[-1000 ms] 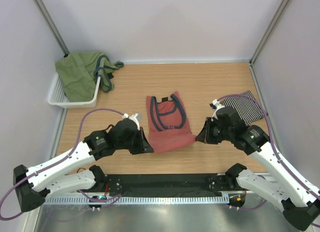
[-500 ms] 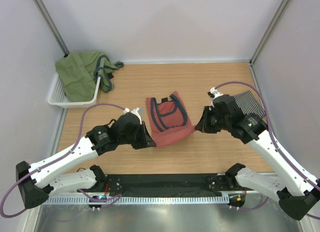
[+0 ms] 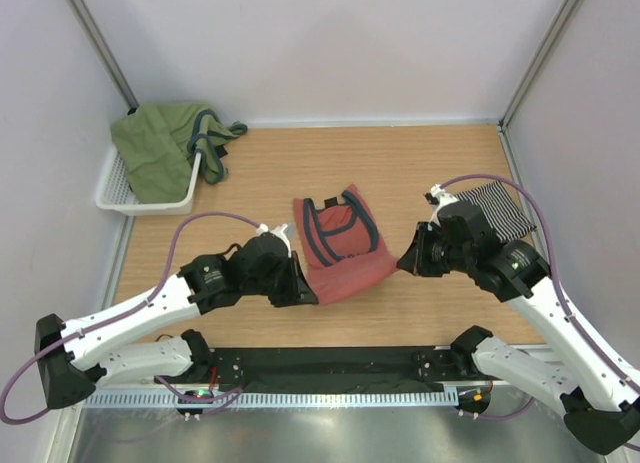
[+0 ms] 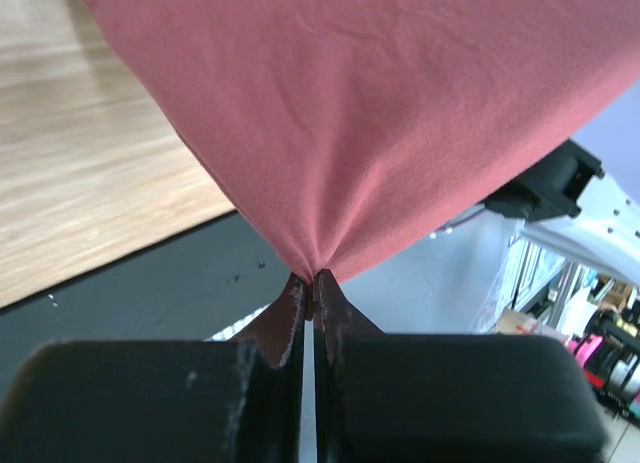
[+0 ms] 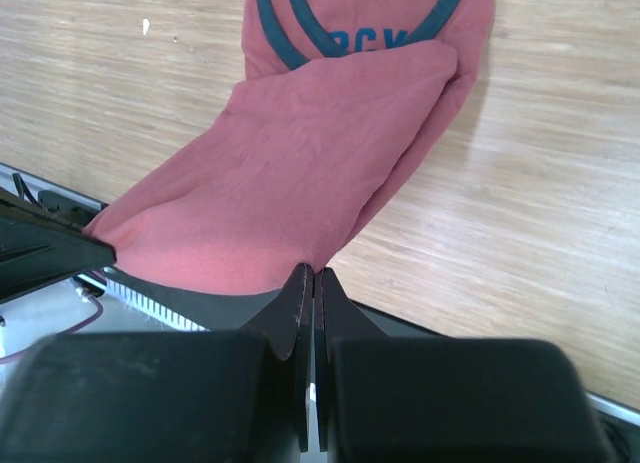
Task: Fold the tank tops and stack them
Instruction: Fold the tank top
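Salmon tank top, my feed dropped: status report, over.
Shut on salmon tank top corners: left end effector, right end effector. Lower edge lifted, neck end flat. Nothing in way; striped tank top lies aside.

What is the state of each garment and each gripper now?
Salmon-red tank top: neck end flat on the table, bottom hem lifted at both corners.
Striped tank top: lying on the table, partly hidden behind the right arm.
Green garment: crumpled, hanging over the white basket's rim.
Left gripper: shut on the bottom hem.
Right gripper: shut on the bottom hem.
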### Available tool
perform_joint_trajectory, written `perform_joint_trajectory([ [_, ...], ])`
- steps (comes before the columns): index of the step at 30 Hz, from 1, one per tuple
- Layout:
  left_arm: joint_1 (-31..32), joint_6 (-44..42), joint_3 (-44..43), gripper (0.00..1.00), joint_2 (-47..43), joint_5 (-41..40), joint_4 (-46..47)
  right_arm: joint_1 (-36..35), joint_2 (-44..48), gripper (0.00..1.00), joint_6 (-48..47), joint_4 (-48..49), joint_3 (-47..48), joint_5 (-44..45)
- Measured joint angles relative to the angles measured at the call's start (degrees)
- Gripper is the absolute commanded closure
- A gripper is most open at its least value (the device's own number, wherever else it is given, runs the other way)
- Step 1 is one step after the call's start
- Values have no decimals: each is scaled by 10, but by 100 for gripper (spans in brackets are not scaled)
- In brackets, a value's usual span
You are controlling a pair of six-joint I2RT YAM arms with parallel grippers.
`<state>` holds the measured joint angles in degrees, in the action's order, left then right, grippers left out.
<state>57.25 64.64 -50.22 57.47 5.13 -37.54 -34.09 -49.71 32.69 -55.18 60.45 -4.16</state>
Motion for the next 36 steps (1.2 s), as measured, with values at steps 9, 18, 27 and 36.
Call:
perform_joint_trajectory([
  [9, 45, 24, 0, 100, 0, -14, 14, 0, 46, 99, 13, -30, -15, 4],
  [18, 11, 22, -23, 100, 12, -27, 12, 0, -47, 99, 0, -32, 38, 54],
  [27, -71, -5, -71, 100, 75, 5, 8, 1, -152, 99, -31, -8, 114, 91],
  [36, -162, -40, -117, 100, 114, 51, 8, 42, -236, 99, -59, 16, 170, 85],
])
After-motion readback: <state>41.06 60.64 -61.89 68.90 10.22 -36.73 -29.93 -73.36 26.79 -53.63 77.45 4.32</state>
